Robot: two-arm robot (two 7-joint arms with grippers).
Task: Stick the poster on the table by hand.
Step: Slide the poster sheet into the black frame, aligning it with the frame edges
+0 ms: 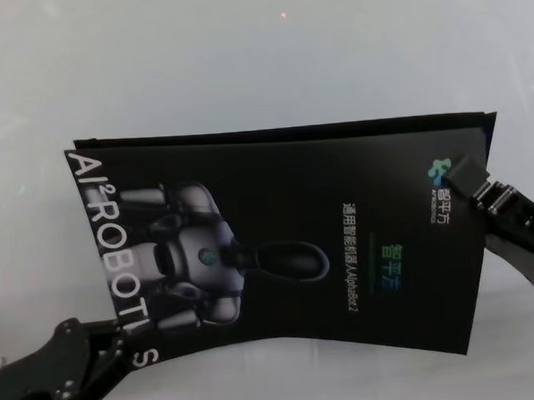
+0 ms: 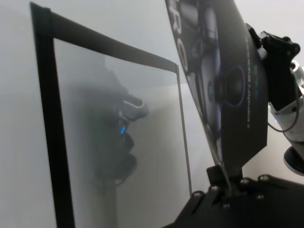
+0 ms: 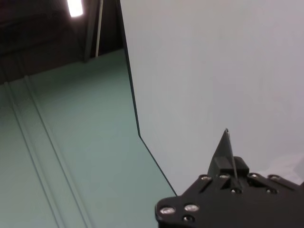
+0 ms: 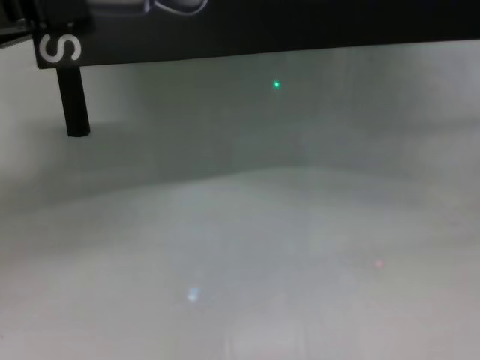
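The poster [image 1: 278, 244] is a black glossy sheet with white capitals and a grey robot picture, and it hangs in the air over the pale table [image 1: 242, 58]. My left gripper [image 1: 122, 337] is shut on its near left corner, by the letter S. My right gripper [image 1: 463, 174] is shut on its right edge near the far corner. In the left wrist view the poster [image 2: 223, 85] rises steeply from the left gripper [image 2: 224, 185]. In the right wrist view only a thin sliver of the poster [image 3: 226, 142] shows above the right gripper [image 3: 228, 164].
In the chest view the poster's lower edge [image 4: 247, 30] crosses the top, with a short end of a flat black strip below its left end and the table [image 4: 240, 247] beneath. A dark-edged frame with a reflection [image 2: 45, 118] inside it lies on the table in the left wrist view.
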